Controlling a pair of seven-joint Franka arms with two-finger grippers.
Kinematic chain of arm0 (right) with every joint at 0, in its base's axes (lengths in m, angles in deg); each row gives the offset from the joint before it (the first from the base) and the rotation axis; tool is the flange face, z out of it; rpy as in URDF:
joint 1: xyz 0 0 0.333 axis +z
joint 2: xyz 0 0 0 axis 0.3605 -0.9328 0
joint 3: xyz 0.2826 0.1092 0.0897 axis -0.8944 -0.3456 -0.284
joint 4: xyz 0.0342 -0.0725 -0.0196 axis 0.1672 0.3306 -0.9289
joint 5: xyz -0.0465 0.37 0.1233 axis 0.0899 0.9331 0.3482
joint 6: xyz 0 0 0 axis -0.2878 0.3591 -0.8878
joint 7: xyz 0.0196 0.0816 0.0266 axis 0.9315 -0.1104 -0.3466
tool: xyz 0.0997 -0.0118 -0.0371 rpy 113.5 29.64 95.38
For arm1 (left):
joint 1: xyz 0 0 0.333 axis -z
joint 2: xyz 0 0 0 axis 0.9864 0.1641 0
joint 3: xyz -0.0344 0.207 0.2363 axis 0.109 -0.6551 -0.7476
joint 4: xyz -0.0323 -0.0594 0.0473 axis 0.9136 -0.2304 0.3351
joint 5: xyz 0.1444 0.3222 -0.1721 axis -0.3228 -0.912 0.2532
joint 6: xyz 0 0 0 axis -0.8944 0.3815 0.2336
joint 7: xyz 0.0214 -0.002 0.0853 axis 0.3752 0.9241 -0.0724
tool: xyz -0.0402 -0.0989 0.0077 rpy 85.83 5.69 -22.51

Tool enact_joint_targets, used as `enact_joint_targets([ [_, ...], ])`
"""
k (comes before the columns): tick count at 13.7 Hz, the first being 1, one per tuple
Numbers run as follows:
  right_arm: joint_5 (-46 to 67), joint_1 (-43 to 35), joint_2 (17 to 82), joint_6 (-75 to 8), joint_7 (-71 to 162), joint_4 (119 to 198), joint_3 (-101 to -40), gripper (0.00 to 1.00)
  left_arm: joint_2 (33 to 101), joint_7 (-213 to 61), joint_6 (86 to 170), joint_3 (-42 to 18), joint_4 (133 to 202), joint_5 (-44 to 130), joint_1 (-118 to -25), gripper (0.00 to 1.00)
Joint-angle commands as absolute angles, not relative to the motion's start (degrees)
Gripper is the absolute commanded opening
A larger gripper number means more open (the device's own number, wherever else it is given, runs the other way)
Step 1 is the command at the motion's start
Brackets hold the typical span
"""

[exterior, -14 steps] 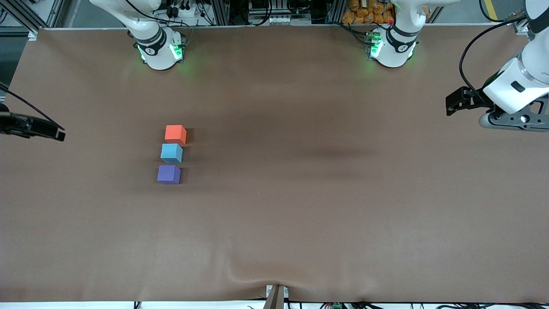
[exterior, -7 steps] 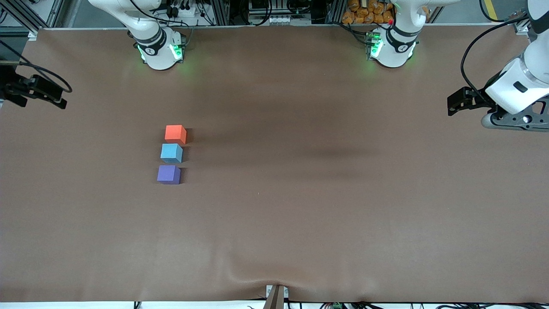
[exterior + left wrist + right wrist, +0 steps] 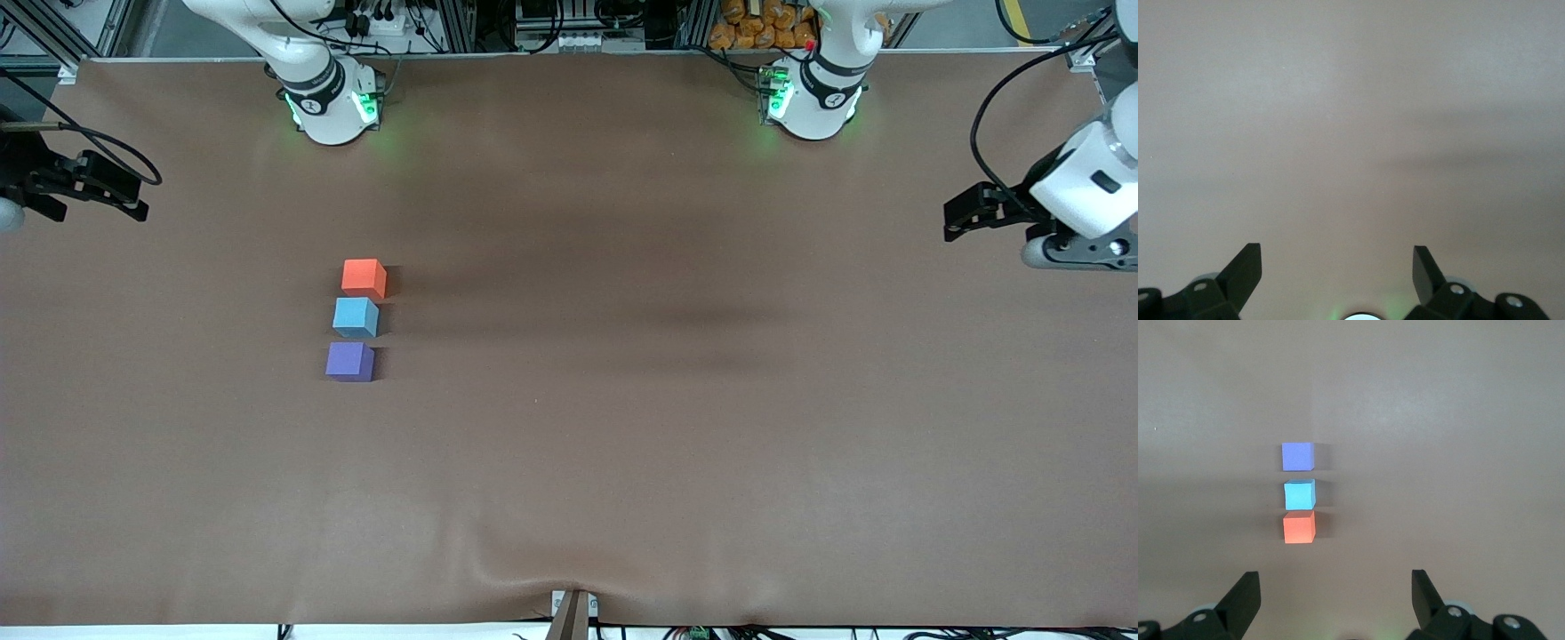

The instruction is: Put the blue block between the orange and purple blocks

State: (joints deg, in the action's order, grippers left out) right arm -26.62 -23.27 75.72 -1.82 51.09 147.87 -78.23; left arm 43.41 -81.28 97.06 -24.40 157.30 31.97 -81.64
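Observation:
Three small cubes stand in a short line on the brown table toward the right arm's end. The orange block (image 3: 364,276) is farthest from the front camera, the blue block (image 3: 356,316) is in the middle, and the purple block (image 3: 349,362) is nearest. Narrow gaps part them. The right wrist view shows the orange (image 3: 1299,527), blue (image 3: 1299,495) and purple (image 3: 1297,456) blocks. My right gripper (image 3: 107,191) is open and empty (image 3: 1336,580) over the table's edge at the right arm's end. My left gripper (image 3: 965,213) is open and empty (image 3: 1337,257) over bare table at the left arm's end.
The brown table cover (image 3: 622,400) has a small ripple at its front edge by a bracket (image 3: 572,613). The two arm bases (image 3: 329,107) (image 3: 813,102) stand along the robots' side. Cables and racks lie past the table edge.
My right gripper has moved along the table's end toward the robots' side. My left gripper has drifted a little farther toward its end of the table. The blocks have not moved.

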Motion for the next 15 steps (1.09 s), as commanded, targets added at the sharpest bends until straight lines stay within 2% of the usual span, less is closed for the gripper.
enact_joint_targets([
  [1,-27.51,-23.24,77.11,-2.25,50.2,148.74,-78.45,1.0,43.2,-77.7,98.61,-23.89,156.61,31.69,-82.57,1.0],
  [7,-27.43,-23.32,77.11,-2.16,50.47,148.83,-78.45,1.0,43.28,-75.57,101.79,-23.44,156.96,36.76,-82.14,1.0],
  [15,-27.25,-23.68,77.02,-1.63,50.2,148.91,-78.36,1.0,43.28,-75.57,100.03,-23.18,157.05,36.53,-81.43,1.0],
])
